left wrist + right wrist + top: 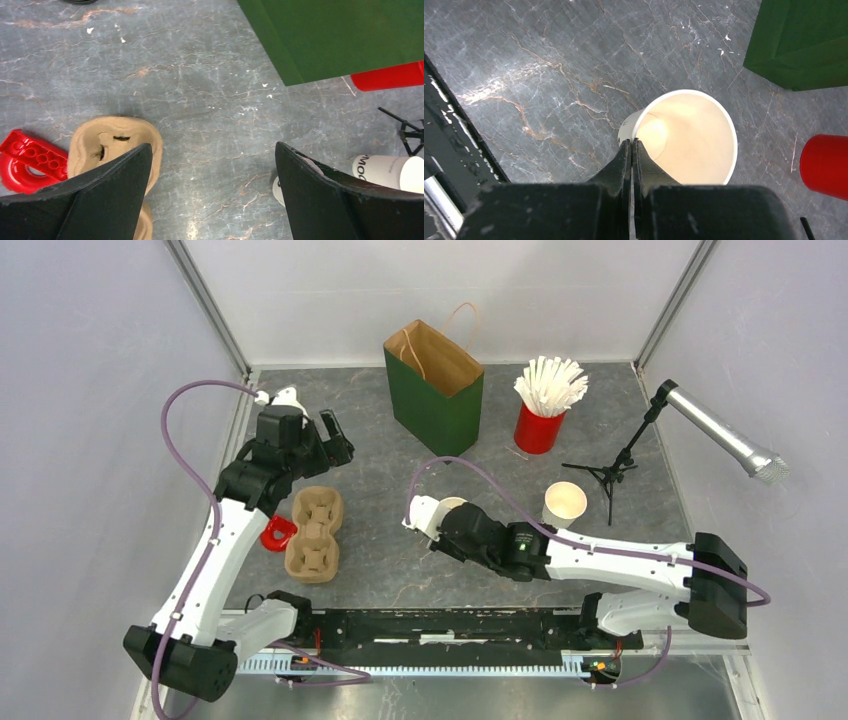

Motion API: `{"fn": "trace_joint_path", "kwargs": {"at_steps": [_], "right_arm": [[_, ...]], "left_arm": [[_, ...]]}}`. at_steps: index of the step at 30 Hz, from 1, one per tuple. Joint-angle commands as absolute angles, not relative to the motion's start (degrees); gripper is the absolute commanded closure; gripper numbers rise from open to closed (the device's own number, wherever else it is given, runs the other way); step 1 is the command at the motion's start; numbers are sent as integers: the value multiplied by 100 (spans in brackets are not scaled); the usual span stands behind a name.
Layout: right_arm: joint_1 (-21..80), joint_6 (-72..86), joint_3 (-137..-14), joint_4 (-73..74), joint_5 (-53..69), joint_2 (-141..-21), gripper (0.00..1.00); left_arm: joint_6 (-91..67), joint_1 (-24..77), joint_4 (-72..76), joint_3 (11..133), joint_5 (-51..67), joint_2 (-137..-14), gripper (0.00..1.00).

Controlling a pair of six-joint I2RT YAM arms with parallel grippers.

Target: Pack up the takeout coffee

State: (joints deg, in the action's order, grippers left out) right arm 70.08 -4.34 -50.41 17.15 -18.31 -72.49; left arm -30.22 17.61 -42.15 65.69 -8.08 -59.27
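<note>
- Straight ahead of right gripper (631,145): green bag (804,45), upright on the table (380,540), mouth open, well apart from the fingers.
- To the right of the same gripper: red cup of straws (540,428), then microphone stand (612,472).
- Pinches the rim of held cup (689,140), jaws pressed together on the wall. Mouth faces the wrist, tan inside showing, base pointing away. Resting on the table or lifted: cannot tell.
- Reaches in low from the right side, forearm stretched nearly level across the table.
- Back along that forearm, on its far side: second cup (565,503), white, upright, near the stand's feet.
- Below and just behind left gripper (212,146): brown pulp carrier (115,137), with red plastic piece (30,160) against its left side.
- Gapes wide, nothing between the fingers, only table under the gap.
- Reaches forward along the left side, wrist turned toward the bag.
</note>
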Motion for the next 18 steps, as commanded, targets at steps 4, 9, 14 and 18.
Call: {"fn": "trace_joint_path", "kwargs": {"at_steps": [4, 9, 14, 18], "right_arm": [[7022, -772, -4850, 1074, -1760, -7505, 100], [7031, -654, -4764, 1037, -1655, -7381, 88], [7034, -414, -5023, 1392, -1510, -6937, 62], [7031, -192, -5176, 1603, -1302, -6255, 53]], "left_arm": [[-2448, 1137, -4272, 6849, -26, -6157, 3], [-2203, 930, -4271, 7002, -83, -6509, 4], [-1812, 618, -4322, 7312, -470, -7004, 7], [-1582, 339, -4227, 7700, -729, -7620, 10]]}}
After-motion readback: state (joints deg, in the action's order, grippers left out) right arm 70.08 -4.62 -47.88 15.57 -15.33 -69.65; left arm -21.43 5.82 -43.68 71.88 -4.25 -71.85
